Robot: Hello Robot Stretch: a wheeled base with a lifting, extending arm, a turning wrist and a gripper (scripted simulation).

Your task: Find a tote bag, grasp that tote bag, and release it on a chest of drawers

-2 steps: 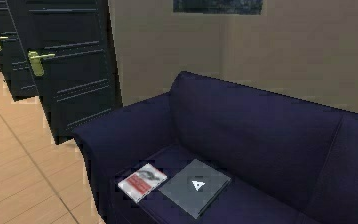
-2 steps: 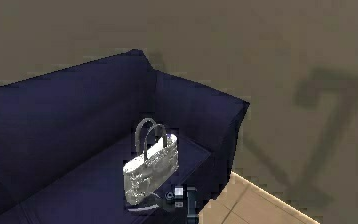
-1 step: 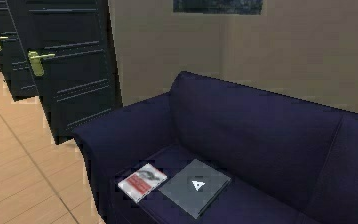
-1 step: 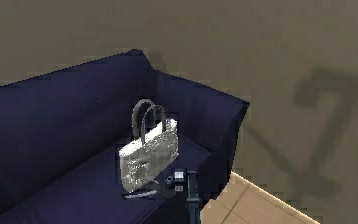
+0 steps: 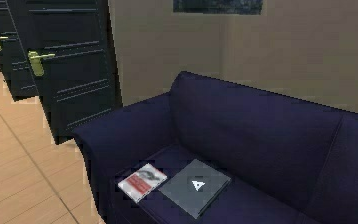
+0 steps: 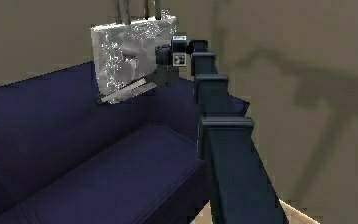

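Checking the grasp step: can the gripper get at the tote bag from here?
Probably yes: the pale tote bag hangs at the far end of the gripper, clear of the blue sofa below, so it looks held, with nothing between them.

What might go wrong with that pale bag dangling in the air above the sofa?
1. The pale bag hangs from the hand, clear of the blue sofa. If the grip slips, it would likely drop onto the cushions.
2. The arm reaches far out near the wall, so turning the base might swing the bag into it.
3. The dark doors stand close beside the sofa and could catch the arm on the way out.
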